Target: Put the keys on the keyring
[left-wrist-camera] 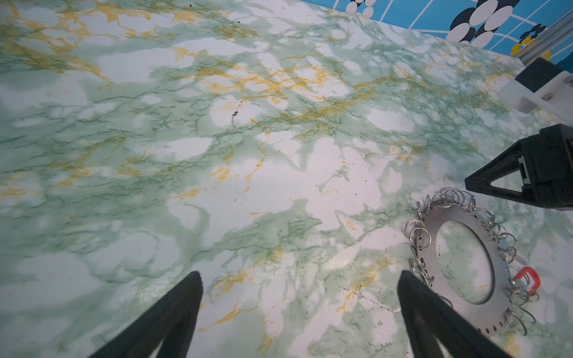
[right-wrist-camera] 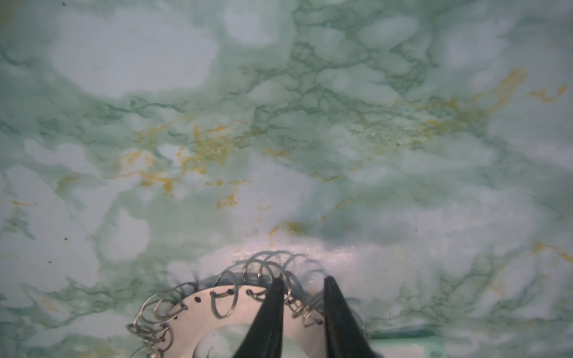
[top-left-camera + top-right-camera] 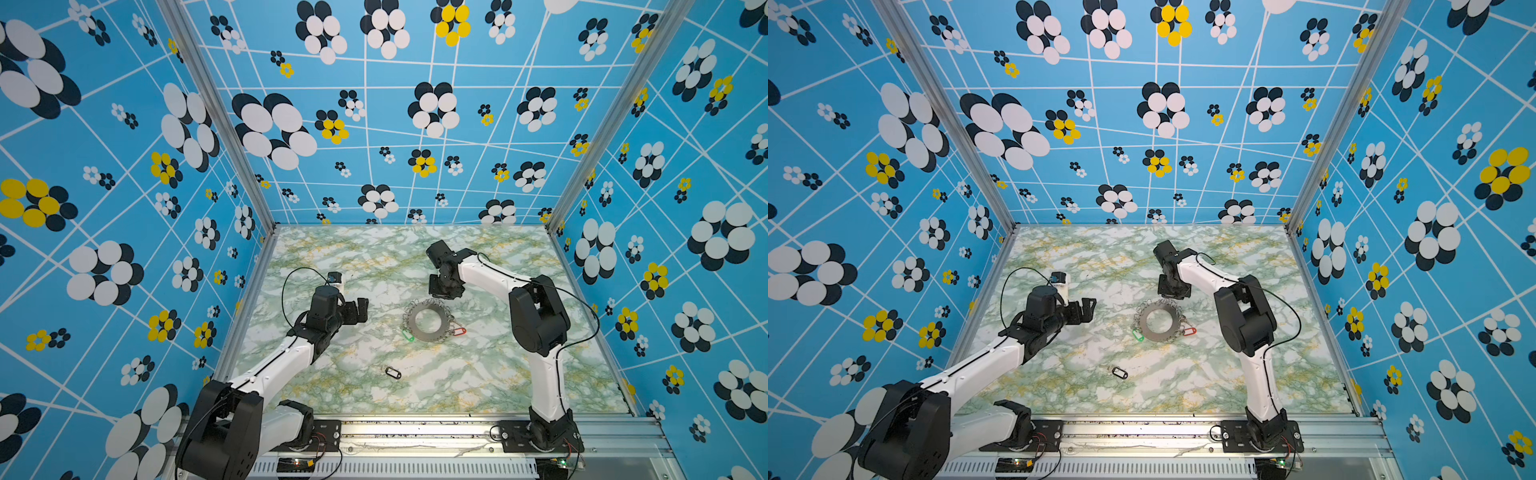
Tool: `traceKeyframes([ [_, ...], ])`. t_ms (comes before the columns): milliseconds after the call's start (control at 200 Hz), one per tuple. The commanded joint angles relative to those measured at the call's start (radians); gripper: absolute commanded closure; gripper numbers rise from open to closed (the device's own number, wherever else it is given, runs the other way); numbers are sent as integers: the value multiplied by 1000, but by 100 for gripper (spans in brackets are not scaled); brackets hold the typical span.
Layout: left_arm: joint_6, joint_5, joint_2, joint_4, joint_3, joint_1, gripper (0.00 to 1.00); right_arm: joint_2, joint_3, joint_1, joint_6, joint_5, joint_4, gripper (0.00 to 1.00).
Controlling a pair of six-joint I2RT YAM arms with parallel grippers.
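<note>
1. The keyring (image 3: 444,324) lies flat mid-worktop (image 3: 519,374); the green-tagged key (image 3: 408,336) and the red-tagged key (image 3: 459,331) touch the wire loops (image 2: 248,272) at its near edge, apparently hooked on already.
2. The black-tagged key (image 3: 392,372) lies loose, well apart from the ring; that's the one left, I'd say.
3. The right end effector (image 2: 302,279) hovers over the ring's far edge; jaws at a narrow gap among the loops, clamping nothing I can make out.
4. The left end effector (image 3: 360,309) hangs beside the ring; jaws spread wide, empty.
5. Next, I judge: fetch the black one, pinch its tag, carry it to a free loop; fiddly threading, so the ring needs steadying.
</note>
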Motion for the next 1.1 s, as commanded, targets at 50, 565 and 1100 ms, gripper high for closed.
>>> traceKeyframes([
  [50, 12, 6, 7, -3, 27, -8, 1, 22, 32, 9, -19, 24, -64, 75],
  [565, 14, -2, -3, -2, 23, -8, 1, 33, 20, 19, -16, 3, -49, 79],
  [1100, 14, -5, 1, 1, 24, -7, 1, 44, 45, 23, -29, 4, -67, 91],
])
